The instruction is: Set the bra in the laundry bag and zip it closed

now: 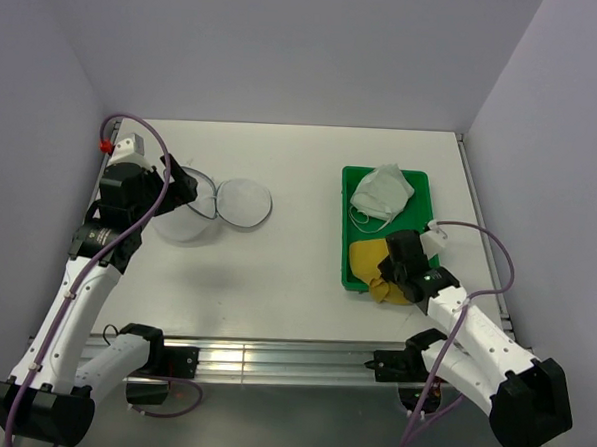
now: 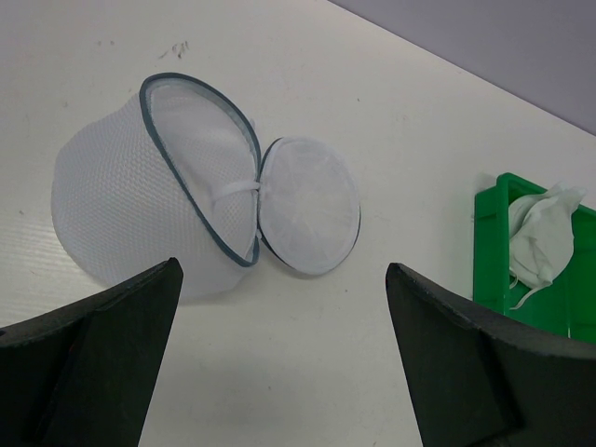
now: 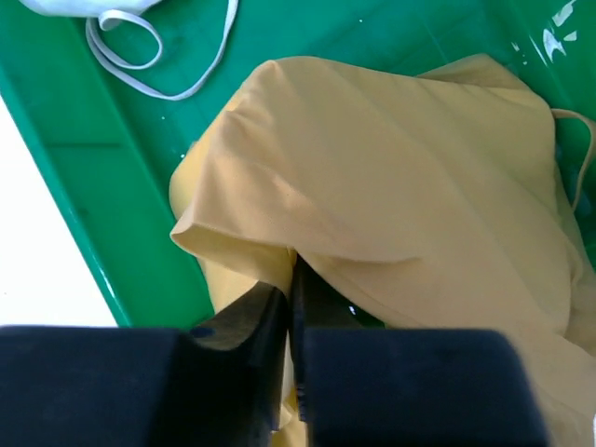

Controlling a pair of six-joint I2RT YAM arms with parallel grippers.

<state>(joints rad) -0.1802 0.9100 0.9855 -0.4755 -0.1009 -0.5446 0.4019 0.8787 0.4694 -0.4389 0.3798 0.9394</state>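
Note:
The mustard-yellow bra (image 3: pixel 400 177) lies in the near end of the green tray (image 1: pixel 347 274); it also shows in the top view (image 1: pixel 370 257). My right gripper (image 3: pixel 294 279) is shut on a fold of the bra's fabric, the jaws pressed together with cloth between them. The laundry bag (image 2: pixel 158 186) lies open on the table at the left, its two mesh halves spread apart; it also shows in the top view (image 1: pixel 219 207). My left gripper (image 2: pixel 279 354) is open and empty, hovering just near of the bag.
A white-grey garment (image 1: pixel 382 195) with a strap lies in the far end of the green tray; it also shows in the left wrist view (image 2: pixel 540 237). Walls enclose the table on the left, back and right.

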